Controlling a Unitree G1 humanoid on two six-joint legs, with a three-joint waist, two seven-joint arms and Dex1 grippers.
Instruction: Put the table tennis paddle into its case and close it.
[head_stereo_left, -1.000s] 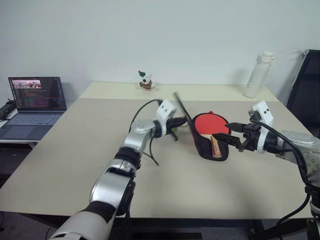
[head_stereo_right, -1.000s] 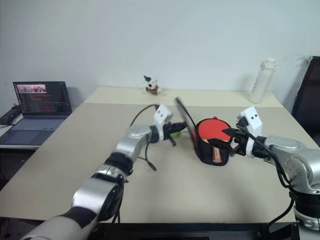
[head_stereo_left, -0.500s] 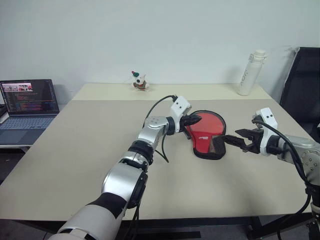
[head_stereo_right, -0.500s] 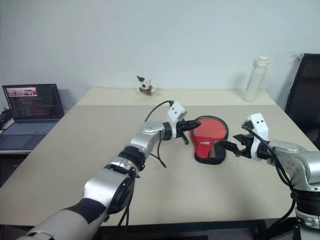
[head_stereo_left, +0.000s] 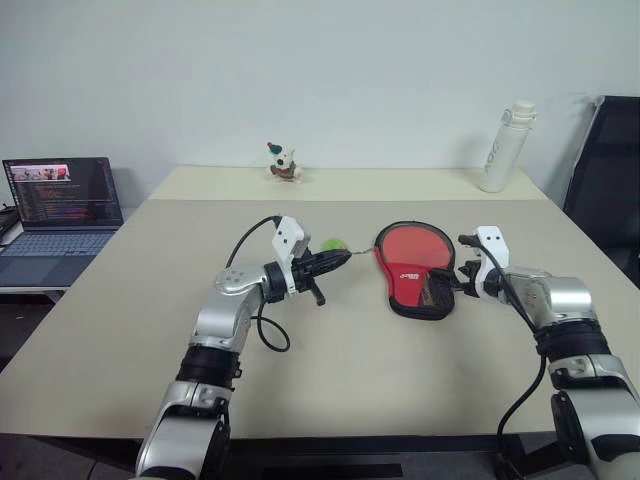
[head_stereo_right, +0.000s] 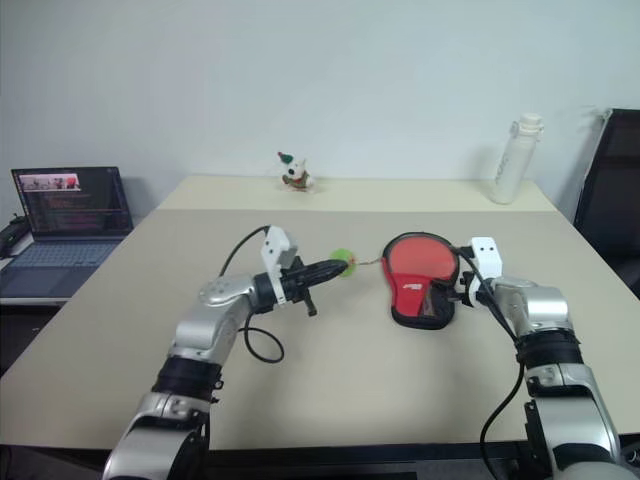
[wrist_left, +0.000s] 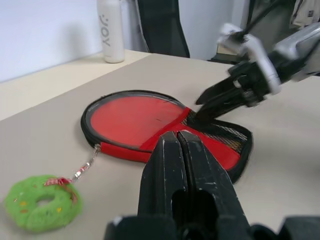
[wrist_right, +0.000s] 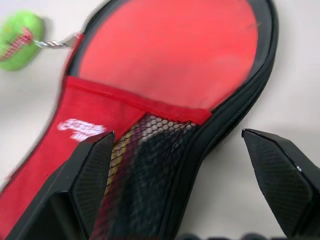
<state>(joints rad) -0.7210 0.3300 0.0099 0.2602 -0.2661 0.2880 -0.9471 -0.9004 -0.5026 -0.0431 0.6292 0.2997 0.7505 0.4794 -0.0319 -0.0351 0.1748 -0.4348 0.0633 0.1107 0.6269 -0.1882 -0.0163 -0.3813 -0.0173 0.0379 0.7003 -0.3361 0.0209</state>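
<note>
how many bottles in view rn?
1. A white bottle stands upright at the table's far right corner, beyond the case and the right hand. Nothing on the table looks big enough to hide another.

1 case, 1 bottle, 1 laptop, 1 figurine.

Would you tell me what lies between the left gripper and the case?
A green fuzzy charm on a short chain lies between the left gripper and the case, seen in the left wrist view.
</note>
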